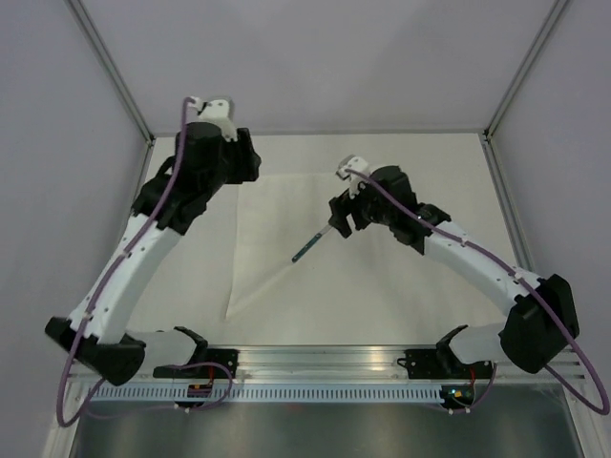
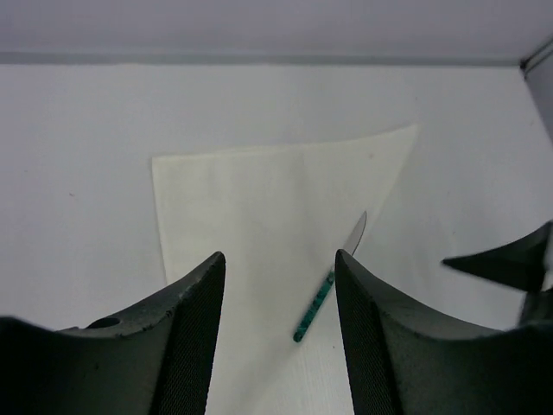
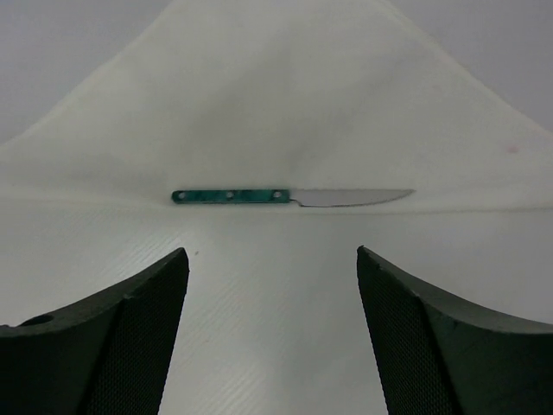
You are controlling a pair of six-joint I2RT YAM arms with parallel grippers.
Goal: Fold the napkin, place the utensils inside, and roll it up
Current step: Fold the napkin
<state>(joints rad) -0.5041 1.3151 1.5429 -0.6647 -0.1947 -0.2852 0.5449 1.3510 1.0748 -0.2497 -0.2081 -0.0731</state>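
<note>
The white napkin lies folded into a triangle on the table, also seen in the left wrist view and the right wrist view. A knife with a green handle rests along its long diagonal edge, blade toward the far right. In the wrist views the knife lies free, touched by nothing. My right gripper hovers just off the blade end, open and empty. My left gripper is open and empty above the napkin's far left corner; the arm hides it in the top view.
The white table is bounded by metal frame posts and grey walls. A mounting rail with both arm bases runs along the near edge. The right gripper's dark fingers show at the right of the left wrist view.
</note>
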